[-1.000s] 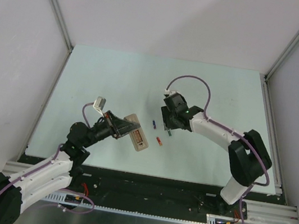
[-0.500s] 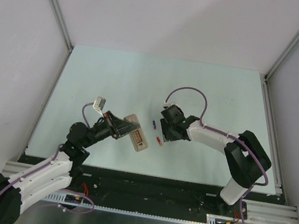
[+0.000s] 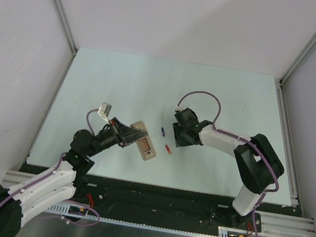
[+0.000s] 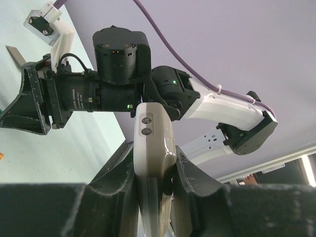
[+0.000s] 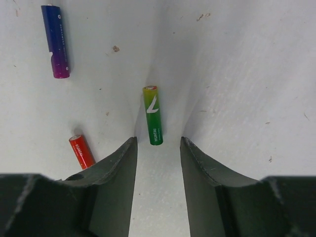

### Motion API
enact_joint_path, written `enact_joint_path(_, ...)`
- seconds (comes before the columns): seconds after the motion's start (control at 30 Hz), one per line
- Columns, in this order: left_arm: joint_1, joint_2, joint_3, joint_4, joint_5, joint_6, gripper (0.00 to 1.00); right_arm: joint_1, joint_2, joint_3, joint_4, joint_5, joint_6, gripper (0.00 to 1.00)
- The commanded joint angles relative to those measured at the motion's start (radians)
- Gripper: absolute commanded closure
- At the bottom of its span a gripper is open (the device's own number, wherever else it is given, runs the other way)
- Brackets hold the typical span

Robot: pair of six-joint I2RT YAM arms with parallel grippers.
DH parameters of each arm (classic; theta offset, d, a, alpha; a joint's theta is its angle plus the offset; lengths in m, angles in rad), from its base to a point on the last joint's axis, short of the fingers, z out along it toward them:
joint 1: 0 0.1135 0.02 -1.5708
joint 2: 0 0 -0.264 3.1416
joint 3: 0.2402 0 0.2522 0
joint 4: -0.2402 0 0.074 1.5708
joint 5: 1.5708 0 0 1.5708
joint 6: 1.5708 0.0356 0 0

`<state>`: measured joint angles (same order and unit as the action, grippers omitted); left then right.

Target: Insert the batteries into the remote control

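The step in hand was judged to be the pick-up of a battery. The slim white rectangular remote control (image 3: 145, 142) was seen left of centre in the overhead view, pinched by its broad faces in the left gripper (image 4: 154, 165). It was held well above the pale green table top (image 3: 121, 83).

The right gripper (image 5: 157, 148) was held spread and low over the table. In its wrist view the small cylindrical green battery (image 5: 153, 115) lay at centre, just ahead of the gap between the fingertips and touched by neither. The red battery (image 5: 82, 151) lay at lower left and the dark blue battery (image 5: 56, 41) at upper left, both outside the jaws.

A short advance and a square closing on the green battery were judged to be called for next, lest it be rolled aside.
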<state>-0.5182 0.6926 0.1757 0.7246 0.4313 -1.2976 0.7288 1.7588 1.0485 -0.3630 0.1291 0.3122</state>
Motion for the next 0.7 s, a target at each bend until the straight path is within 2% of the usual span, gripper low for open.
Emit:
enact_joint_path(0.0,0.007,-0.001,-0.001,0.021,0.004,0.031,1.0,-0.009,0.03,0.005,0.001,-0.006,-0.047,0.57)
enact_joint_path(0.4,0.006,0.002,-0.004,0.016,0.003,0.035,1.0,0.027,0.054,0.03,-0.034,0.055,-0.079,0.61)
enact_joint_path(0.67,0.006,-0.013,-0.012,0.013,0.004,0.035,1.0,0.043,0.084,0.044,-0.044,0.063,-0.07,0.71)
